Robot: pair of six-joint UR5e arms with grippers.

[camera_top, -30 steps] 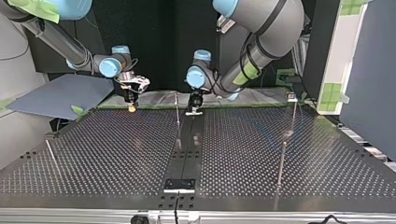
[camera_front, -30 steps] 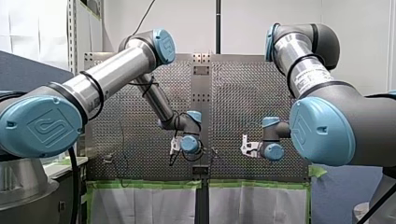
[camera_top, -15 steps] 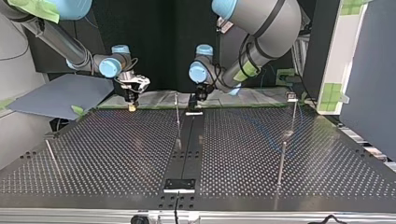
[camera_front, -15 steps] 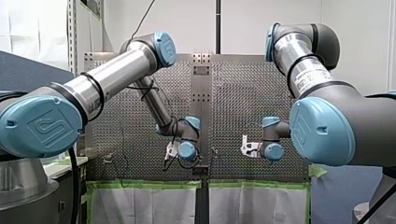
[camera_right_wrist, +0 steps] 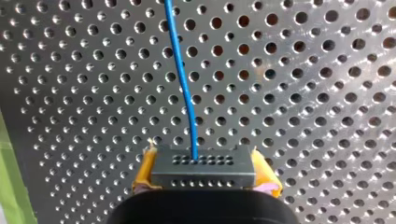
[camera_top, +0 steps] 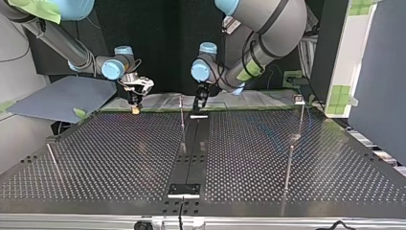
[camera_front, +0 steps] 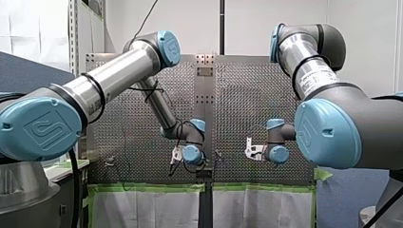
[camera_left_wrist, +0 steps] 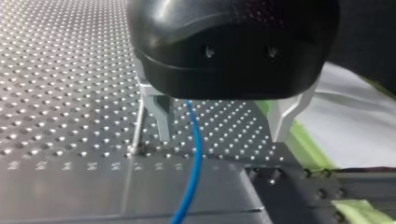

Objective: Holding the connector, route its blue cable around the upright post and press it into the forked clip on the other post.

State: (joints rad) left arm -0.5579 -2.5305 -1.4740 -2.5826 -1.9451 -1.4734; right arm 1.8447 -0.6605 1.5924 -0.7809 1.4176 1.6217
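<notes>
The perforated counter (camera_top: pixel 119 158) carries several thin rods, and the one that matters is the upright post (camera_top: pixel 182 120), near the far edge in the top view. My right hand (camera_right_wrist: pixel 204 175) is well apart from that post, toward the top view's left of it, and pinches the connector (camera_right_wrist: pixel 203 162) between its yellow pads. The blue cable (camera_right_wrist: pixel 182 79) runs out ahead of the connector over the holes. My left hand (camera_left_wrist: pixel 222 137) hangs just beside the post with its fingers spread; the cable passes loose between them, gripped by neither. The worst risk, I judge, is a hard pull by the right hand, which could twist the connector in the pads or drag it free. Next, one left finger is so close to the post that a careless sideways shift could knock it. Least, the unheld cable could slip from between the fingers and pass the post on the wrong side. I cannot tell which rod farther from this post bears the forked clip.
</notes>
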